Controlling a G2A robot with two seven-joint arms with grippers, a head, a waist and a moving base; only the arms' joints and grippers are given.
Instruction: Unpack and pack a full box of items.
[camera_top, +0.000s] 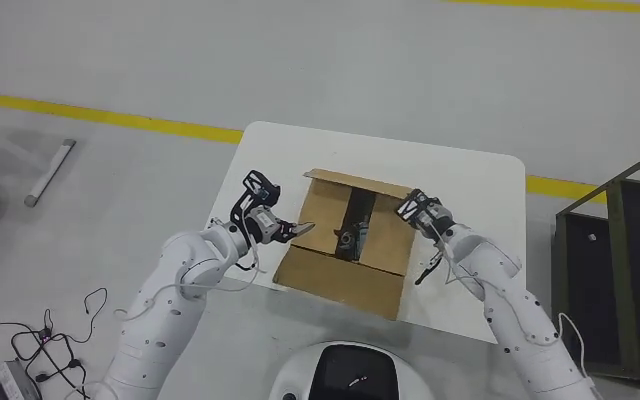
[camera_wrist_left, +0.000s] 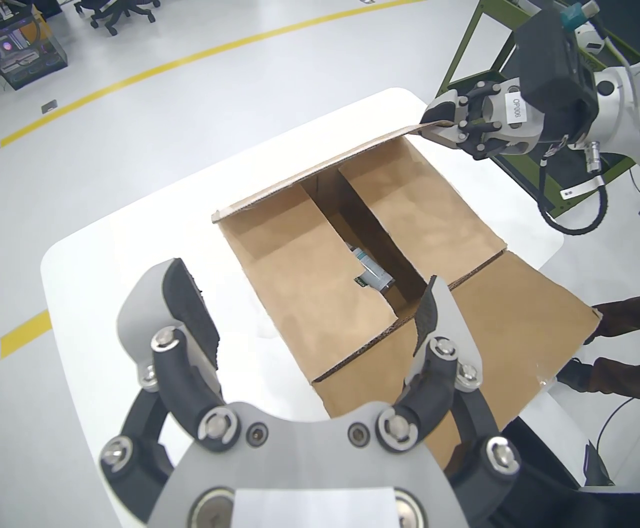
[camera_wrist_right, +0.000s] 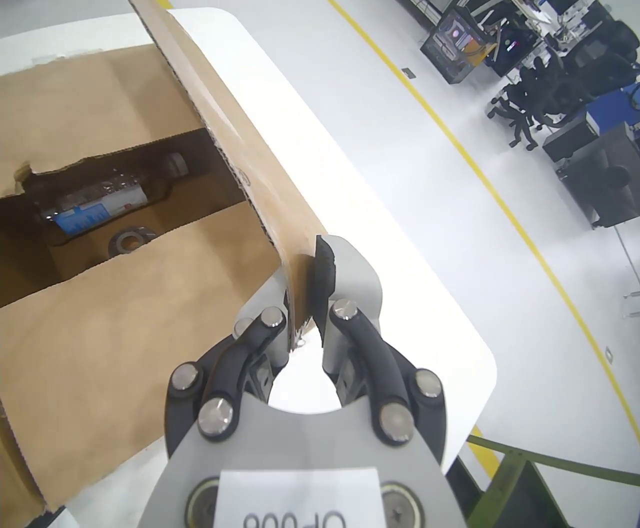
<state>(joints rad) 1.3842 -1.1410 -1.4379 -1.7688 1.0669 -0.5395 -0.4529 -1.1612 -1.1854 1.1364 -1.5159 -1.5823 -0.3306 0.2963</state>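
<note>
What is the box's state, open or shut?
Partly open: right gripper holds one flap up, and a middle gap shows a bottle inside.

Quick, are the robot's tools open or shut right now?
Left tool: open, holding nothing.
Right tool: closed on the cardboard box flap.

Your cardboard box, half open.
One flap stands upright; through the gap you see a labelled bottle lying beside a ring.
</note>
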